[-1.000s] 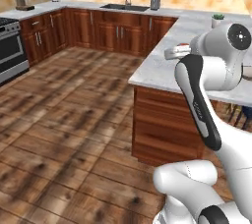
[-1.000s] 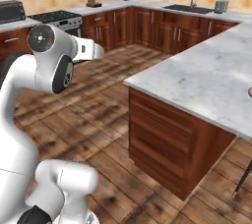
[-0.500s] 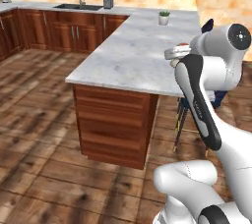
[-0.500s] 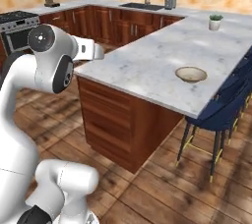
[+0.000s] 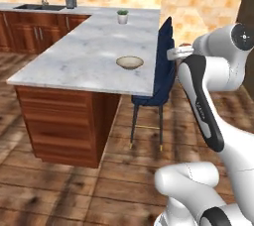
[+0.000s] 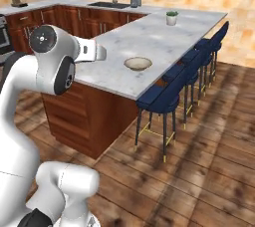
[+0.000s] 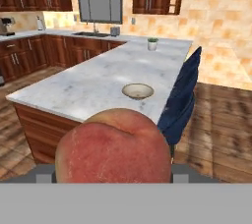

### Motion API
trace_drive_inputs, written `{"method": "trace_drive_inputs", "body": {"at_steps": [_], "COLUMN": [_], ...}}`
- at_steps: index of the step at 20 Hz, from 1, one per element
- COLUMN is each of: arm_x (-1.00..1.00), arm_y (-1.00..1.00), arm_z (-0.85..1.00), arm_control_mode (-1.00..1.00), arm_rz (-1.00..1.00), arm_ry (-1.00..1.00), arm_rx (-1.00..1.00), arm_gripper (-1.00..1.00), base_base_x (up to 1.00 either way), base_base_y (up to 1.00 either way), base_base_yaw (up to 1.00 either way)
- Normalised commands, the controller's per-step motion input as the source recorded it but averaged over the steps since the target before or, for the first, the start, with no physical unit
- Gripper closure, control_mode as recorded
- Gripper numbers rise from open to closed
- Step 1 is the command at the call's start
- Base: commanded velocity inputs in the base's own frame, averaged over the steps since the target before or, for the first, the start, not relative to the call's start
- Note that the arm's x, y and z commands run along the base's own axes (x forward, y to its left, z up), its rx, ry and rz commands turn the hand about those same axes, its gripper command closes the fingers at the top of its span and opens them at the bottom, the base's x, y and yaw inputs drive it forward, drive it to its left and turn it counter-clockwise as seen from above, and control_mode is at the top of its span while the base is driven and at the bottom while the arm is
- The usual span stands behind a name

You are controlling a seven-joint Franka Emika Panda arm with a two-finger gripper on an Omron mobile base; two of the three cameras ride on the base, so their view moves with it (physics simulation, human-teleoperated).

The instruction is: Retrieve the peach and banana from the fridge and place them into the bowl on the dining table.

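The peach sits right in front of the hand camera, red-blushed with a yellow-orange top, pinched in the claw — the fingertips themselves are hidden behind the fruit, but the fruit fills the space where they stand, so the jaws are held wide by it. In the left base view a bit of reddish fruit shows at the claw, held up in the air off the long stool-side edge of the dining table, beside the arm's upper joint. In the right base view the white hand juts from the arm's shoulder over the near corner of the tabletop.

The bowl rests on the white-grey marbled tabletop, close to the long edge where the stools stand, towards its near end; its inside is darker and nothing lies in it. From the hand camera the bowl appears just above the peach, well apart from it.

A small potted plant stands near the far edge of the tabletop. Blue stools line the long edge — the nearest one just beside the bowl's stretch of the rim. Beyond, a sink is set in the wall counter under a window.
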Motion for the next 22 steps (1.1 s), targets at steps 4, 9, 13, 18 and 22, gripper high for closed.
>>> {"method": "trace_drive_inputs", "body": {"at_steps": [4, 9, 13, 18, 22], "arm_x": [0.00, 0.00, 0.00, 0.00, 0.00], "arm_y": [0.00, 0.00, 0.00, 0.00, 0.00], "arm_z": [0.00, 0.00, 0.00, 0.00, 0.00], "arm_control_mode": [1.00, 1.00, 1.00, 1.00, 1.00], "arm_rz": [0.00, 0.00, 0.00, 0.00, 0.00], "arm_ry": [0.00, 0.00, 0.00, 0.00, 0.00], "arm_rx": [0.00, 0.00, 0.00, 0.00, 0.00], "arm_gripper": [1.00, 1.00, 1.00, 1.00, 1.00], "base_base_x": [0.00, 0.21, 0.59, 0.87, 0.79], "base_base_y": [-1.00, -0.62, -0.36, -0.28, -0.45], "base_base_yaw": [-0.18, -0.04, 0.25, 0.42, 0.44]}}
